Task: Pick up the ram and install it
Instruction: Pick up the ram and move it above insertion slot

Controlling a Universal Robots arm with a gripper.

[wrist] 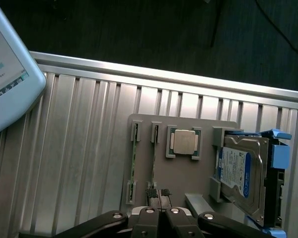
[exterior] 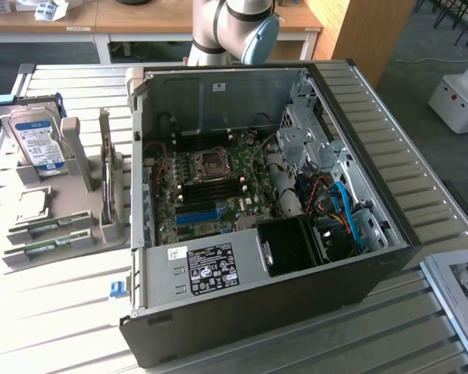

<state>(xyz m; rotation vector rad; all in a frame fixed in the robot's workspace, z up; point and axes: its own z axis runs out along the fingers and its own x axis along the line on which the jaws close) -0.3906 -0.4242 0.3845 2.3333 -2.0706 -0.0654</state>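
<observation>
**Jaws.** The gripper [wrist: 158, 192] is closed, finger against finger, with nothing held between. Its tips hang over the near end of the first ram stick [wrist: 154, 153]. Contact cannot be judged.

**Task item.** The first ram stick stands on edge in a slot of the grey holder [wrist: 188, 173]. Its long axis runs parallel to the table slats, pointing away from the gripper toward the table's edge rail. The second ram stick [wrist: 133, 158] stands just beside it, parallel and apart, in its own slot. Neither is installed.

**Count.** Two ram sticks, one CPU [wrist: 183, 142] and one blue-labelled hard drive [wrist: 238, 168] share the holder. The CPU sits between the first ram stick and the hard drive. One open computer case [exterior: 242, 312] lies on its side with its motherboard [exterior: 207, 191] exposed, at the exterior view's right of the holder.

**Surface and room.** The slatted aluminium table [wrist: 79, 148] carries everything. A teach pendant [wrist: 10, 84] overhangs one corner. Wooden desks [exterior: 140, 19] stand behind.
</observation>
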